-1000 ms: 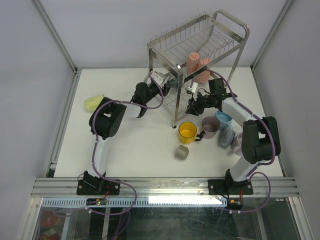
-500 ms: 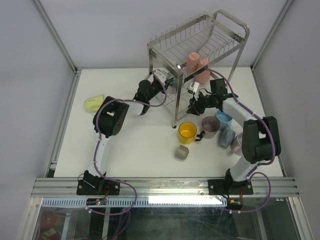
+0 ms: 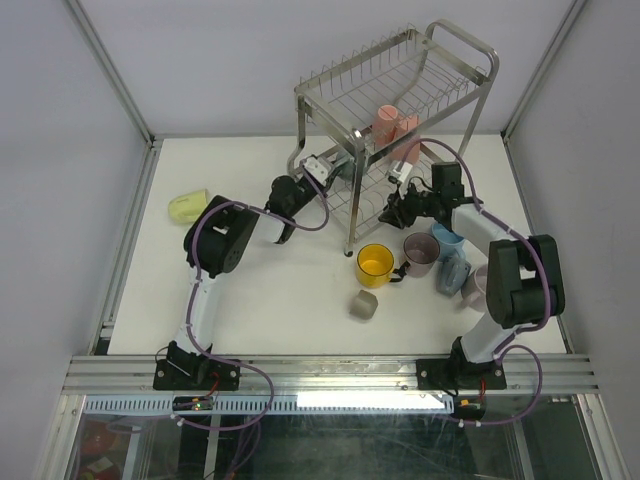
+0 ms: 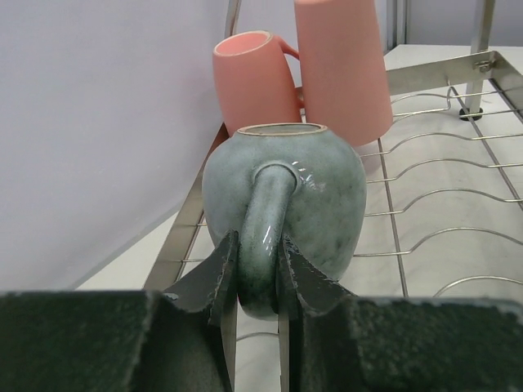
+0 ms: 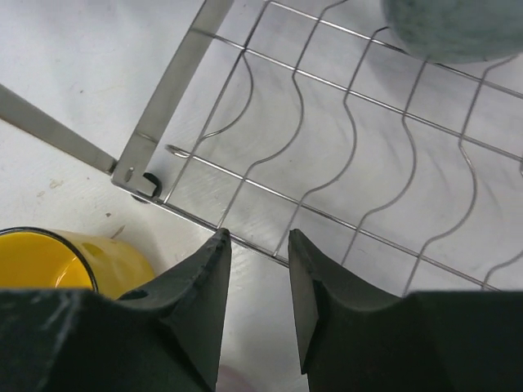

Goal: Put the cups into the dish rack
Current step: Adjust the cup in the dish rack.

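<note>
The steel dish rack [image 3: 460, 45] stands at the back of the table. My left gripper [image 4: 257, 249] is shut on the handle of a grey-green mug [image 4: 327, 192], holding it over the rack's lower wire tier [image 4: 441, 196]. Two pink mugs [image 4: 253, 82] stand on that tier just behind it, and they also show in the top view [image 3: 385, 125]. In the top view my left gripper [image 3: 333, 168] reaches into the rack from the left. My right gripper [image 5: 257, 245] is open and empty above the tier's front edge, and the same mug [image 5: 458, 28] shows at the top of its view.
On the table in front of the rack are a yellow mug [image 3: 375, 263], a mauve mug [image 3: 419, 251], a light blue mug [image 3: 448, 239], a grey-blue mug [image 3: 452, 273] and a small grey-beige mug [image 3: 364, 305]. A pale green mug [image 3: 186, 207] lies at the far left.
My left gripper has closed on the handle of the grey-green mug. My right arm has drawn back a little to the right from the rack.
</note>
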Robot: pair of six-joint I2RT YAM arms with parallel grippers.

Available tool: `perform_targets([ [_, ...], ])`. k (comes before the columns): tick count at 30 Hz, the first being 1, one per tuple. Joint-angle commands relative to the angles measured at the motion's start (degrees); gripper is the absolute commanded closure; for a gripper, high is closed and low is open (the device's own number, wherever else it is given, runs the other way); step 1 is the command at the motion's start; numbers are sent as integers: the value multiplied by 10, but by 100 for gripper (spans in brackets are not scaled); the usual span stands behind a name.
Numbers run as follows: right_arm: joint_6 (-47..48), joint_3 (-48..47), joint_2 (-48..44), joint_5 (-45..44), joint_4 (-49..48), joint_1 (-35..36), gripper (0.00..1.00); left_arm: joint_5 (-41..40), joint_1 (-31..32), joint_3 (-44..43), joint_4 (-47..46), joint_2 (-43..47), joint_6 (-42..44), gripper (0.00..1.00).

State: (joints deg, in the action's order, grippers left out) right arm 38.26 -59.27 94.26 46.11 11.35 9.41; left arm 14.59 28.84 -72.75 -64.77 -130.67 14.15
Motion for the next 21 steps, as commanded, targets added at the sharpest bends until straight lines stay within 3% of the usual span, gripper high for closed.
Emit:
perform_targets([
  [1, -107, 22, -43, 9, -173, -13, 62, 18, 2, 29, -100, 29, -13, 100],
  [5, -191, 45, -36, -1, -281, -20, 58, 1, 5, 15, -159, 22, -68, 100],
  [14, -333, 104, 0, -38, -513, -21, 47, -37, 22, -40, -198, -15, -121, 100],
  [21, -390, 127, 32, -112, -618, -23, 43, -83, 36, -96, -216, -50, -139, 100],
])
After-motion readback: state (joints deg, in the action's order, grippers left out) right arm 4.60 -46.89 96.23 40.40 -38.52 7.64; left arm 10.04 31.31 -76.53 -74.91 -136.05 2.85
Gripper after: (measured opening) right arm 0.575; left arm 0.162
